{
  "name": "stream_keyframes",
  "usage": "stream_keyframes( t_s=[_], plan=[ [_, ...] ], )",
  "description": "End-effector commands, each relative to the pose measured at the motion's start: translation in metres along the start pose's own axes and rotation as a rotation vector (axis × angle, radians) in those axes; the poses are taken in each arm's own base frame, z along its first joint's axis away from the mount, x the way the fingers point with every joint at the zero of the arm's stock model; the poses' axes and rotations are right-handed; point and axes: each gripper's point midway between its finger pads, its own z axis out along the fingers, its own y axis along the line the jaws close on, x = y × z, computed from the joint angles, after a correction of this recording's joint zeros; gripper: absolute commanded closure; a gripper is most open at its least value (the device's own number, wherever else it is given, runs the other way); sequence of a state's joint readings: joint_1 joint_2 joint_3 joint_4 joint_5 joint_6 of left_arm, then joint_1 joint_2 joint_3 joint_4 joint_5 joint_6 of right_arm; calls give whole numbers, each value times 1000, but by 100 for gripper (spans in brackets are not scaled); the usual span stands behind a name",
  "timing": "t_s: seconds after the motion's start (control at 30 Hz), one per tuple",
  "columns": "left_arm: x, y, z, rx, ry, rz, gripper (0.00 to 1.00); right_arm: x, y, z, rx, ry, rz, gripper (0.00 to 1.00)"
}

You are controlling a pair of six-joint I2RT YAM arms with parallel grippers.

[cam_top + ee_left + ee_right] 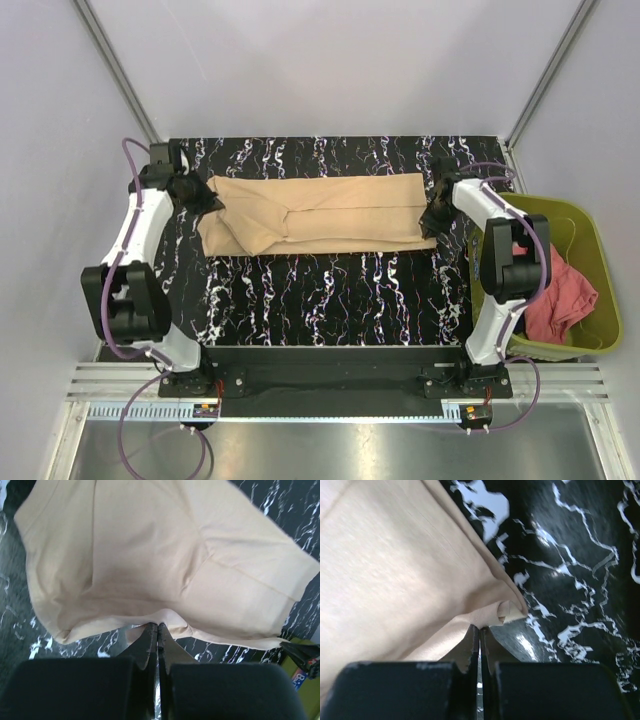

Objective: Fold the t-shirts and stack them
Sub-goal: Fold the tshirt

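Nearest, the salmon-red t-shirt (565, 295) is seen bunched in the olive bin (590, 225). Further out, the tan t-shirt (330, 212) lies folded lengthwise on the marbled mat (330, 300), each end pinched between closed fingers: left gripper (157, 627), right gripper (480, 629). The cloth is judged light and limp — best taken at doubled edges.

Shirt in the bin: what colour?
Salmon-red t-shirt, no print, lying in the olive-green bin. Top external view shows it best.
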State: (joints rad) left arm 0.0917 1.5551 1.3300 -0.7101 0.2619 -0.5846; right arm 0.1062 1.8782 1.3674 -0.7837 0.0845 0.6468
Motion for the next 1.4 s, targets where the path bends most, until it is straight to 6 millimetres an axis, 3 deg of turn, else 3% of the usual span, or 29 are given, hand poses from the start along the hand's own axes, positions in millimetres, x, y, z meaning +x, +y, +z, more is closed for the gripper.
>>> stream_keyframes(
  t_s=[0.0, 0.43, 0.9, 1.37],
  plan=[
    [-37, -34, -4, 92, -74, 23, 100, -14, 11, -1, -25, 8, -29, 100],
    [-70, -49, 32, 110, -59, 4, 100, -60, 26, 3, -22, -29, -29, 100],
    [-87, -56, 53, 114, -59, -8, 100, -75, 37, 16, -25, -18, -30, 100],
    [-95, -44, 66, 77, -65, -38, 100, -89, 43, 21, -37, -34, -36, 100]
  ],
)
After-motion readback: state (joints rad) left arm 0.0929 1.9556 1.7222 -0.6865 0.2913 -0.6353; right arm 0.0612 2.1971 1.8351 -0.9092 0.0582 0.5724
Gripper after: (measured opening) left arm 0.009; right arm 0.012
